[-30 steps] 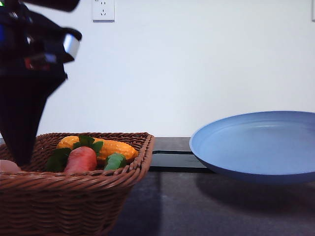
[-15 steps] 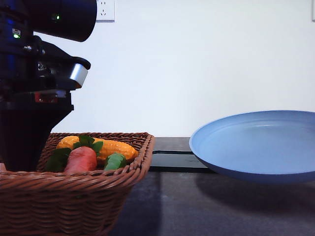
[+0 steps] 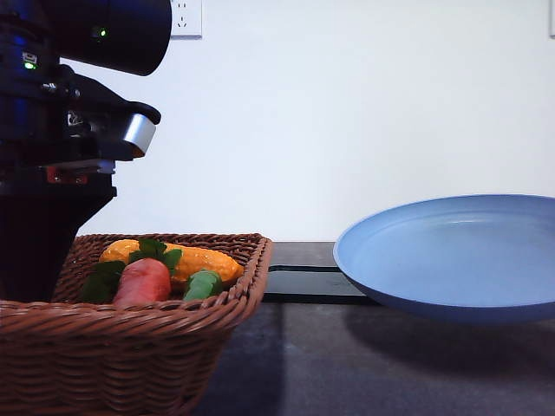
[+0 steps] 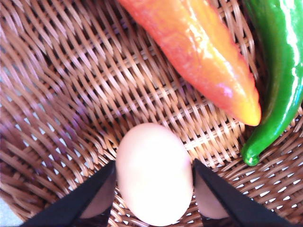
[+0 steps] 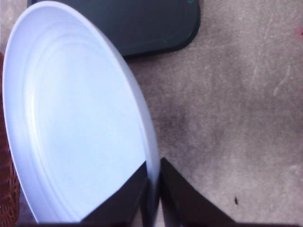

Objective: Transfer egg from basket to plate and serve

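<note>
**Egg bracketed in the basket, plate held ready**

Fingers of the left tool (image 4: 154,189) stand on either side of the egg (image 4: 154,172), close against its flanks. Whether they already press on the shell cannot be told from the wrist view, so the grip is best judged as closing, not secured. The egg rests on the woven floor of the basket (image 4: 71,94), near an orange pepper (image 4: 199,56) and a green pepper (image 4: 279,75).

Over the last second the left arm has swung upright above the basket's near corner and settled lower; the pale egg that peeked over the rim earlier is now hidden behind arm and wicker. That suggests the reach is finished and the lift comes next.

From the front, the basket (image 3: 130,325) shows a carrot toy (image 3: 143,282) and a corn cob (image 3: 199,258), but no egg. The right tool (image 5: 152,189) is clamped on the rim of the plate (image 5: 71,118), holding it tilted above the worktop (image 5: 236,118), beside a black tray (image 5: 132,23).
</note>
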Controlling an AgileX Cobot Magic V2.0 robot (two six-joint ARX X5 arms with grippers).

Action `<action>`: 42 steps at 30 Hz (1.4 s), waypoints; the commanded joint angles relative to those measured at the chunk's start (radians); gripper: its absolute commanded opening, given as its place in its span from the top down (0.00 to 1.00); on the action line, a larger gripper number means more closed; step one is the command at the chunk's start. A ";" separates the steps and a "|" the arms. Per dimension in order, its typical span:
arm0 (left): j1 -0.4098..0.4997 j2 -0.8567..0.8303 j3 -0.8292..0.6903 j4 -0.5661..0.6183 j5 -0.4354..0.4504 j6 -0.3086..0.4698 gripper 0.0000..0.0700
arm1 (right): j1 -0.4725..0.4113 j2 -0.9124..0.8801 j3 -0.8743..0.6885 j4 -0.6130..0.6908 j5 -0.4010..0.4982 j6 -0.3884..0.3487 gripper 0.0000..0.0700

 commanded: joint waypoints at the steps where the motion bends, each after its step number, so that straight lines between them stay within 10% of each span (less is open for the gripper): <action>1: -0.010 0.018 0.016 0.001 -0.006 0.008 0.74 | -0.002 0.003 0.000 0.012 -0.007 -0.003 1.00; 23: -0.018 -0.018 0.328 -0.054 0.008 0.063 0.78 | 0.001 0.003 0.000 0.012 -0.069 0.008 1.00; 42: -0.267 0.121 0.449 0.310 0.040 0.135 0.78 | 0.149 0.004 0.000 0.011 -0.141 0.076 1.00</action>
